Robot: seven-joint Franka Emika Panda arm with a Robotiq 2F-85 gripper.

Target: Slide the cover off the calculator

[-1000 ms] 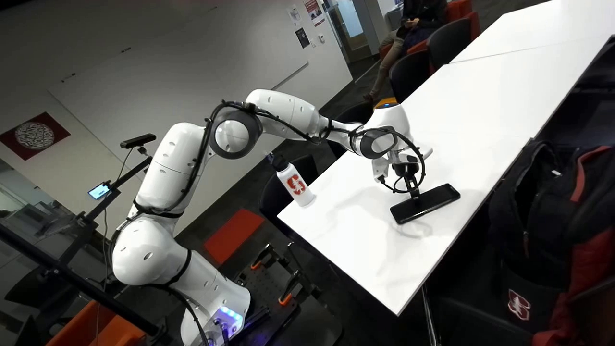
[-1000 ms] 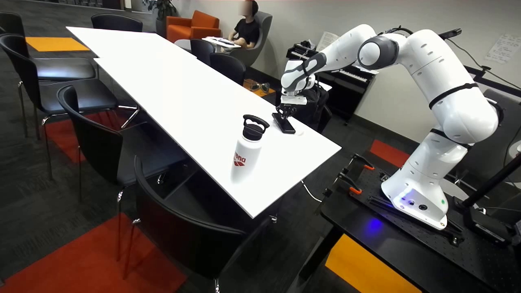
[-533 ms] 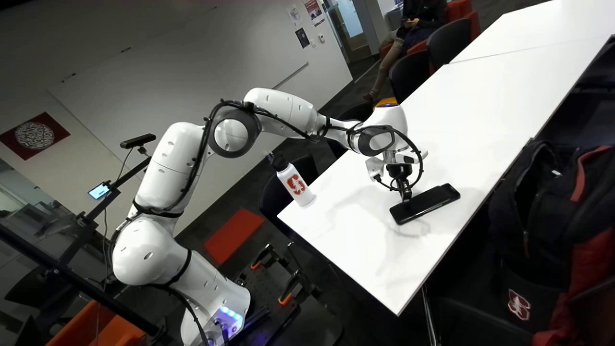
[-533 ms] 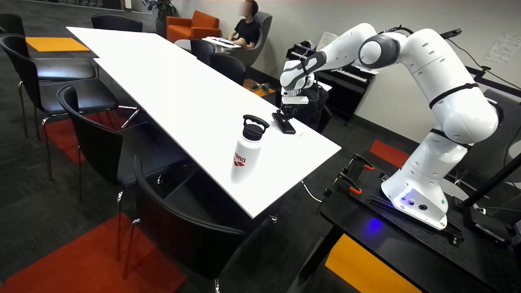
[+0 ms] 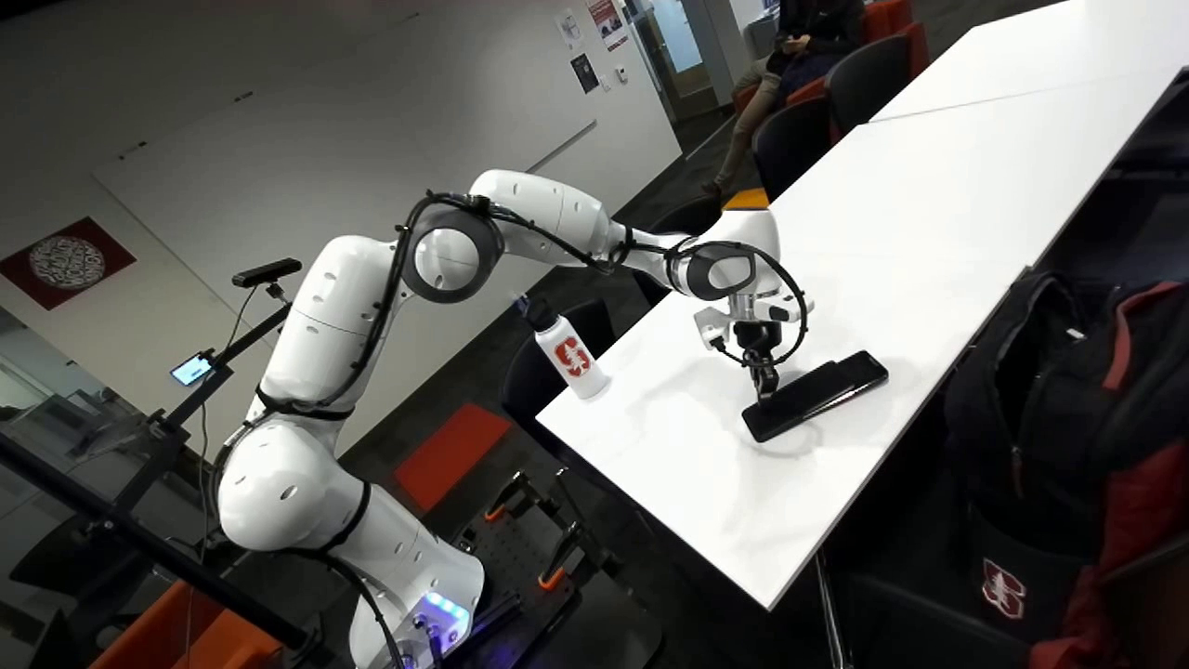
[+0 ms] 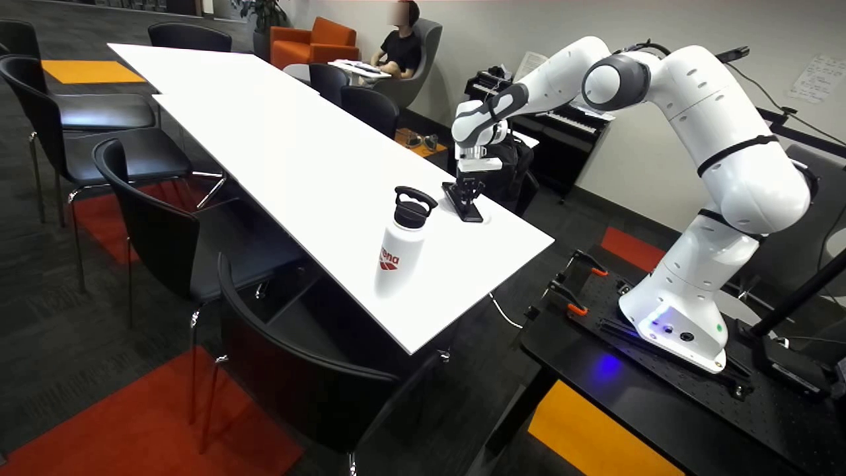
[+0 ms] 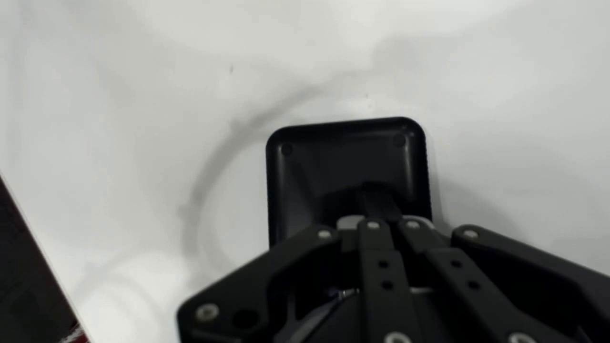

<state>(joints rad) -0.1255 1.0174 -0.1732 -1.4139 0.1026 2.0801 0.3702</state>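
White conference table (image 5: 929,232), black backpack (image 5: 1031,390) along one long edge. In an exterior view: calculator (image 5: 869,370) near that edge, toward the robot-side short edge; cover (image 5: 808,396) on top, offset so one calculator end lies bare. Gripper (image 5: 764,394) sits at the cover's opposite end. In an exterior view: white water bottle (image 6: 402,244) by the opposite long edge, well apart. Wrist view: fingers (image 7: 376,238) pressed together, pinching nothing, over the cover's top. Likely mid-slide: use light steady down-pressure, drag straight along the cover's length, away from the backpack. Ease off if the calculator follows.
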